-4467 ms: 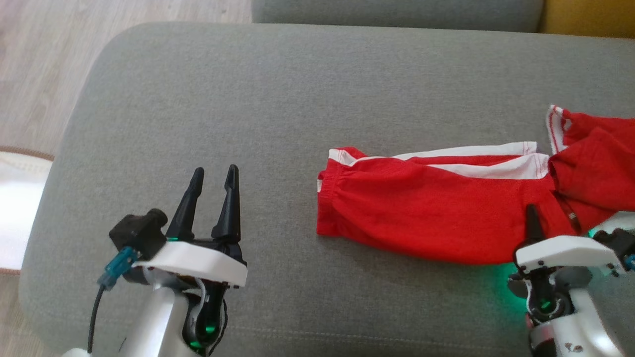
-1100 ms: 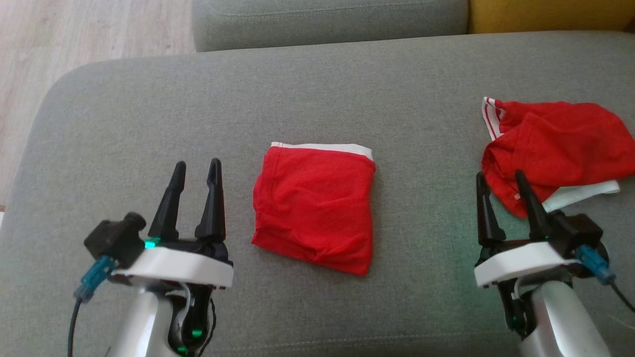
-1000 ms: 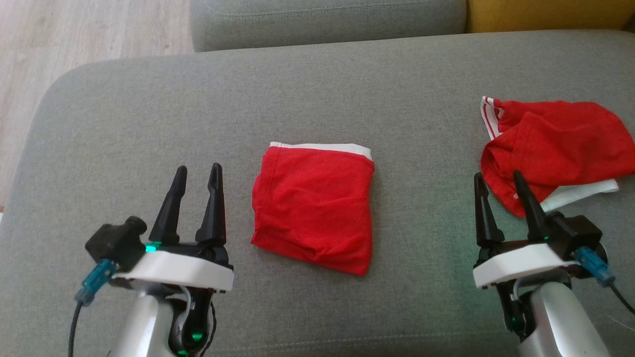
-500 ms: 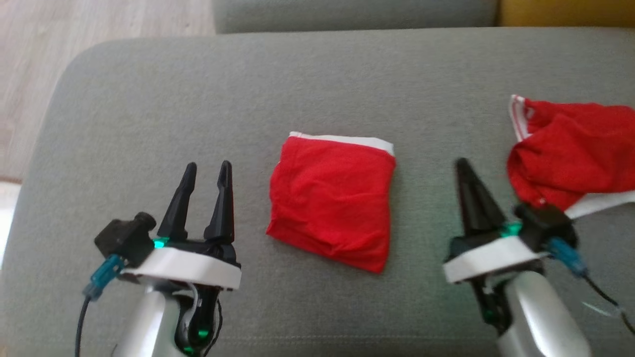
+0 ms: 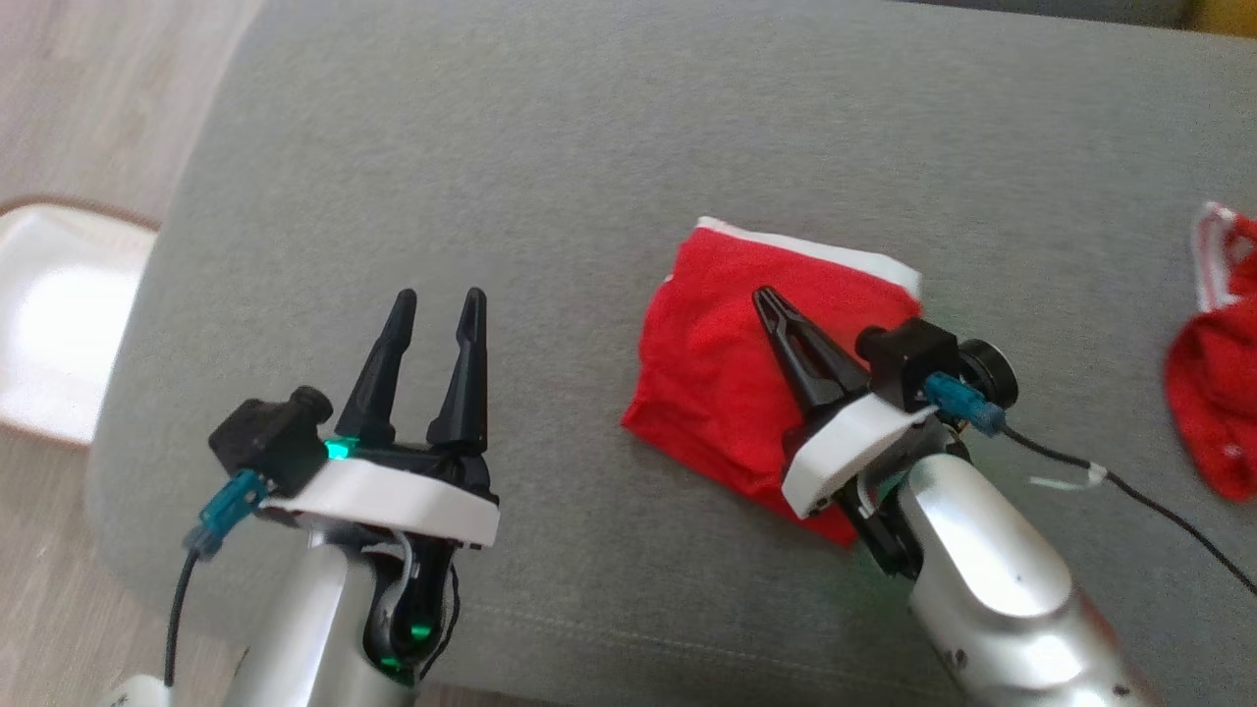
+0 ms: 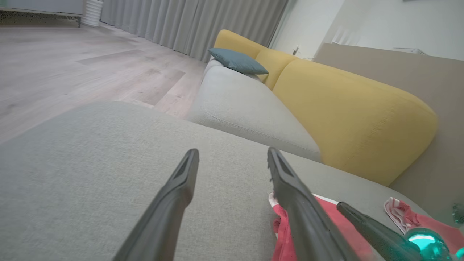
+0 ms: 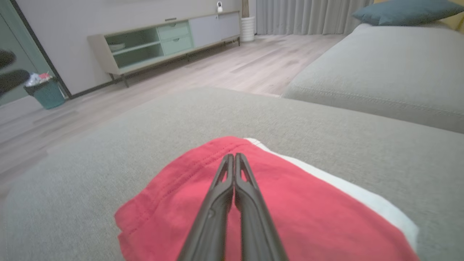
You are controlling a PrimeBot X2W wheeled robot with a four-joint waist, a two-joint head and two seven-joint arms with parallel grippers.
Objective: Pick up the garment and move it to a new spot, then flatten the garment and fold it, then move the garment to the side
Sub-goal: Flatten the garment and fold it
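On the grey cushion (image 5: pixel 491 147), middle: folded garment (image 5: pixel 727 393) lies flat, well apart from a second red garment (image 5: pixel 1213 412) at the right edge.
Change, right gripper (image 5: pixel 766 297): a second ago already shut beside that second garment; now clenched on nothing, fingers pressed together, low over the folded one. Contact not resolvable.
Other arm, left gripper (image 5: pixel 440 295): released, empty, beside the garment as before.
Reading: fold looks done; sideways move probably next.
Garment look: red squarish packet, white band along far edge, soft wrinkles.
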